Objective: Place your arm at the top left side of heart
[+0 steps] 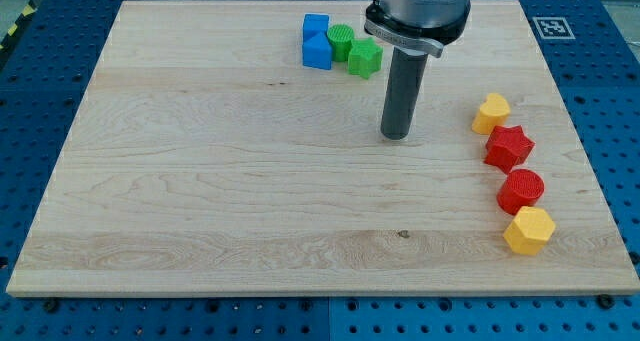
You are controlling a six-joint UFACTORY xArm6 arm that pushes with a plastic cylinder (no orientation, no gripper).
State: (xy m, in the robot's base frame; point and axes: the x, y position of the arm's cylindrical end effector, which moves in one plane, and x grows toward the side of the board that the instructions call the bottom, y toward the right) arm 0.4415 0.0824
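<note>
A yellow heart block (pixel 490 112) lies near the view's right edge of the wooden board (pixel 200 181). My tip (pixel 396 136) rests on the board to the view's left of the heart, a good gap away and slightly lower. Below the heart a red star block (pixel 509 147), a red round block (pixel 521 190) and a yellow hexagon block (pixel 529 230) form a column.
At the view's top, left of the rod, a blue block (pixel 317 42), a green round block (pixel 341 41) and a green star-like block (pixel 364 57) sit clustered together. A fiducial marker (pixel 549 26) is at the board's top right corner.
</note>
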